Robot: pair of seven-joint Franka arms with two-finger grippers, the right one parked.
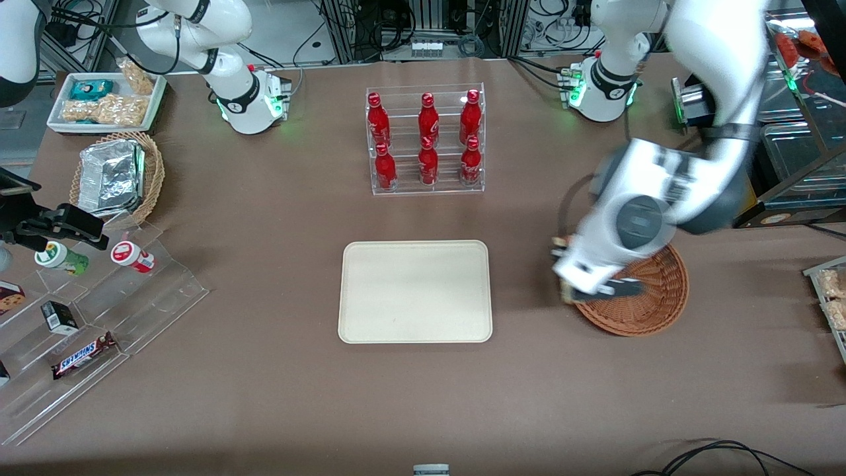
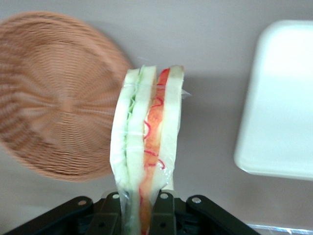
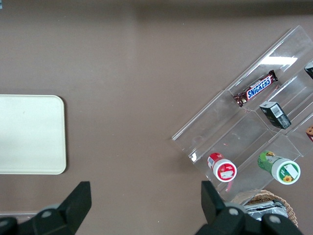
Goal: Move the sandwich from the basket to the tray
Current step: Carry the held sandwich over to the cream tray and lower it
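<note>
My left gripper (image 2: 139,200) is shut on the sandwich (image 2: 146,137), a clear-wrapped wedge of white bread with green and orange-red filling, and holds it upright above the table. The round reddish-brown wicker basket (image 2: 54,98) lies empty beside it, and the cream-beige tray (image 2: 283,98) lies empty at the sandwich's other side. In the front view the gripper (image 1: 575,281) hangs over the rim of the basket (image 1: 651,301) that faces the tray (image 1: 415,291). There the hand hides most of the sandwich.
A clear rack of red bottles (image 1: 426,142) stands farther from the front camera than the tray. Toward the parked arm's end are a stepped acrylic stand with snacks (image 1: 99,311), a tan basket with foil container (image 1: 115,178) and a white snack tray (image 1: 106,99).
</note>
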